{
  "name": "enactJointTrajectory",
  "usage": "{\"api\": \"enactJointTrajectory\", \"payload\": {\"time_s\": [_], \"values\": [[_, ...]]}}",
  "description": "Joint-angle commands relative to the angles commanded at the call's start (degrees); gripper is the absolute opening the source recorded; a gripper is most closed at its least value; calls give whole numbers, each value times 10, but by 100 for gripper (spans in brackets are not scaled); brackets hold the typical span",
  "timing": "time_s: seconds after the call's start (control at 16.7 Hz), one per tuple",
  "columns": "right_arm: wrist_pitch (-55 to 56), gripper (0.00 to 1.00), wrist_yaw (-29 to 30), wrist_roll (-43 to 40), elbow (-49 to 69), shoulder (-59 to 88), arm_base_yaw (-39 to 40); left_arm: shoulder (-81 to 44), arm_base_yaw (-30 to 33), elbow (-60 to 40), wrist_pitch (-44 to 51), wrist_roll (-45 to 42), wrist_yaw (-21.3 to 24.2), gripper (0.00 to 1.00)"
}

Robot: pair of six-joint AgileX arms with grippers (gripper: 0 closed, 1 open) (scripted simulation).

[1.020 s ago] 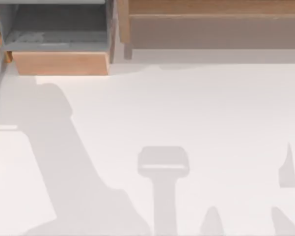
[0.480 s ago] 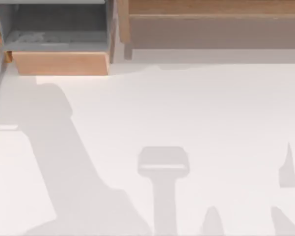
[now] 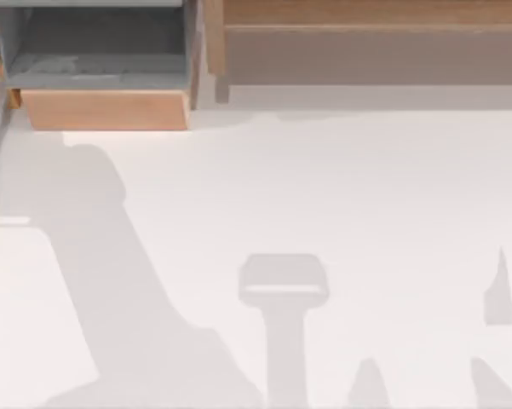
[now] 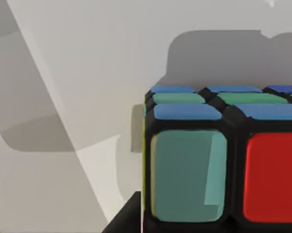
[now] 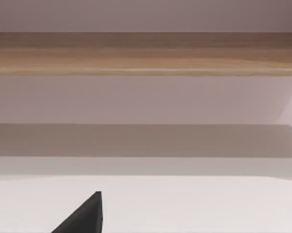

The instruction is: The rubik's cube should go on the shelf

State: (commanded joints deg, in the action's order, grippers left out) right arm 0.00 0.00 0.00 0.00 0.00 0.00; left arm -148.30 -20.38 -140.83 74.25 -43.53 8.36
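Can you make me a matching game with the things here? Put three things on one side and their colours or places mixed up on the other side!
Things:
1. rubik's cube
2. shelf
3. box compartment

Descriptions:
A. grey inside, wood front, at the top view's upper left
B. red, green and blue stickers in a black grid
C. long, light-brown wood, at the top view's upper right

Pairs: 1-B, 2-C, 3-A
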Motion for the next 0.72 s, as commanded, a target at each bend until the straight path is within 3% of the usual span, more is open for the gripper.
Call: {"api": "enactJointTrajectory", "payload": {"time_s": [0.24,0.48,0.72], "values": [[0,100,0,0,0,0,0,4,-1,-3,17,5,-9,0],[0,100,0,0,0,0,0,26,-5,-41,92,40,-35,0],[0,100,0,0,0,0,0,62,-20,-81,137,93,-12,0]]}}
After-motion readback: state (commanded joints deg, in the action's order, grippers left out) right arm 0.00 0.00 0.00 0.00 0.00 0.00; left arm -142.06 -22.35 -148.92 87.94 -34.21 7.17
